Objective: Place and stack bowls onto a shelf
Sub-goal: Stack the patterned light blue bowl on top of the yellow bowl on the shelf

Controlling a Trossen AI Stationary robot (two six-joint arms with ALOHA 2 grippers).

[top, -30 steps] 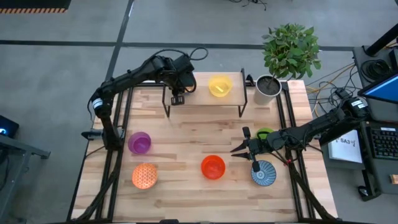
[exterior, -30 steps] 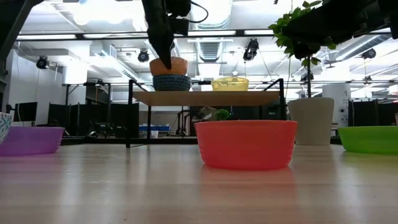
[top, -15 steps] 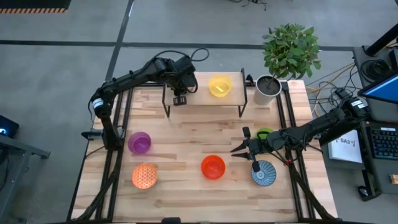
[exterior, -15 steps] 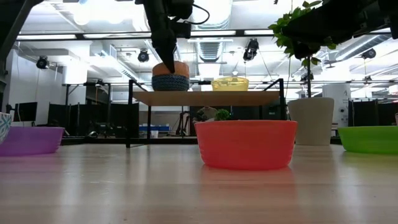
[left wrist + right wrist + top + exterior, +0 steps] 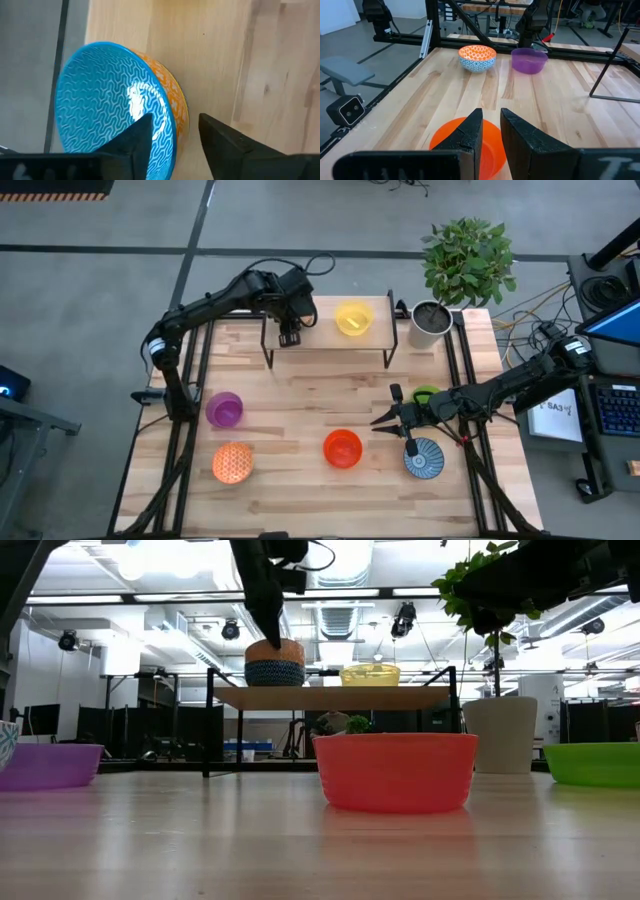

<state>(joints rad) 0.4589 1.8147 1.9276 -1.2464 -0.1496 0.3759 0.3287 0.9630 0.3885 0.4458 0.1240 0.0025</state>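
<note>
On the left end of the shelf [image 5: 330,345] a patterned orange bowl with a blue inside [image 5: 120,100] sits nested in a dark blue bowl [image 5: 275,673]. My left gripper [image 5: 175,118] hangs over it, pointing down and open. One finger stands inside the rim and one outside, with a gap showing at the outer finger. A yellow bowl [image 5: 353,318] stands on the shelf's middle. My right gripper [image 5: 490,127] hovers level to the right of and behind the red-orange bowl [image 5: 342,448], open by a narrow gap, with nothing between its fingers.
On the table stand a purple bowl [image 5: 224,409], a patterned orange bowl [image 5: 232,463], a blue-white striped bowl [image 5: 424,458] and a green bowl [image 5: 427,393] partly under the right arm. A grey plant pot [image 5: 431,323] stands at the far right corner. The shelf's right end is bare.
My left gripper has lowered the patterned orange bowl, which now sits deeper and level in the dark blue bowl on the shelf. Its fingers have opened and let go of the rim. My right arm has kept still.
</note>
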